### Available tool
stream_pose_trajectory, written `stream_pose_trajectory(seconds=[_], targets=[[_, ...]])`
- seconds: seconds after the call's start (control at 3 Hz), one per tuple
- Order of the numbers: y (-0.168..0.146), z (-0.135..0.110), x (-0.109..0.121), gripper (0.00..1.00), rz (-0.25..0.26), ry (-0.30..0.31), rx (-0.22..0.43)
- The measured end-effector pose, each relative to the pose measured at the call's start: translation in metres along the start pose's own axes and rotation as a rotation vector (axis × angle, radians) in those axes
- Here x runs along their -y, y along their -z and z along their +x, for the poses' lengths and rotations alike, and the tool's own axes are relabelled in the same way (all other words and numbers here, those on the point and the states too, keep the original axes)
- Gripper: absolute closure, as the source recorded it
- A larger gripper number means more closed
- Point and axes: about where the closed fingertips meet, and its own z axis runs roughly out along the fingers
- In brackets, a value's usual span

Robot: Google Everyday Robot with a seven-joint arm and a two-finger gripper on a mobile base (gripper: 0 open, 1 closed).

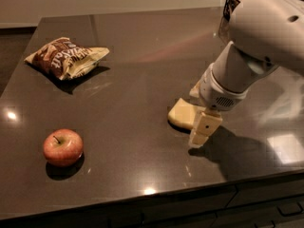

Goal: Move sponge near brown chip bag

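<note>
The pale yellow sponge lies flat on the dark table right of centre. My gripper hangs from the white arm, down at the sponge's right end. It is open, with one cream finger in front of the sponge and the other behind it. The sponge's right part is hidden under the wrist. The brown chip bag lies at the far left of the table, well away from the sponge.
A red apple sits at the front left. A black wire basket stands at the back right behind the arm. The table's front edge runs close below the gripper.
</note>
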Motion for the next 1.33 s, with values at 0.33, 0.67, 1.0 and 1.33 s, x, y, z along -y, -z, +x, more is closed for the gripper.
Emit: stream_pose_trajectory(seconds=[0.33, 0.67, 1.0, 1.33], targets=[[-0.005, -0.007, 0.007, 0.47, -0.024, 0.025, -0.022], [-0.002, -0.02, 0.018, 0.72, -0.026, 0.055, -0.024], [-0.001, -0.045, 0.041, 0.95, -0.016, 0.076, -0.015], [-0.003, -0.079, 0.071, 1.0, -0.002, 0.078, 0.007]])
